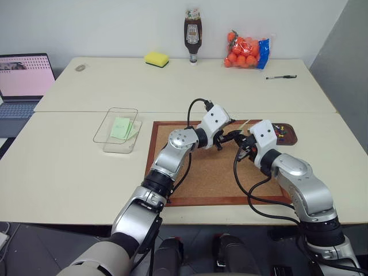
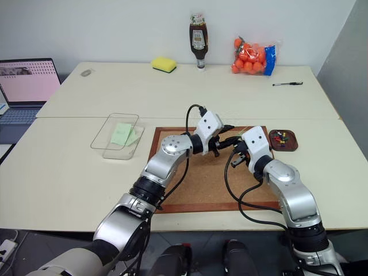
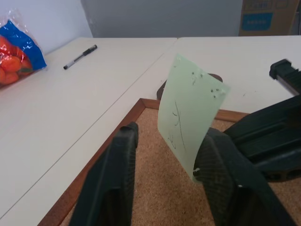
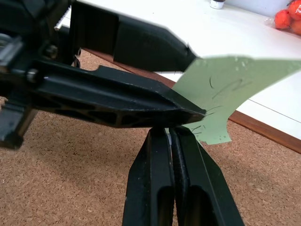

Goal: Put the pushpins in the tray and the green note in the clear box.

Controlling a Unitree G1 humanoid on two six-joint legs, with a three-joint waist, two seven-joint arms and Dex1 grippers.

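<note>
Above the cork board (image 1: 213, 172), the right tool (image 4: 170, 132) is clamped on the green note (image 4: 230, 89) while the left tool (image 3: 164, 155) straddles it, not yet together; pinch squarely before the right lets go, then carry toward the clear box (image 1: 106, 129) at nine o'clock.

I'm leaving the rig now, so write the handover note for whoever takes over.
Right gripper: jaws shut on a small pale green paper sticky note, held upright over the wood-framed cork board.
Left gripper: jaws open, one either side of that note, not clamped.
Done: coloured pushpins lie in the small reddish-brown wooden tray; another green sheet lies in the shallow clear plastic box.
Left: probably pass the note to the left gripper, then place it in the box.
</note>
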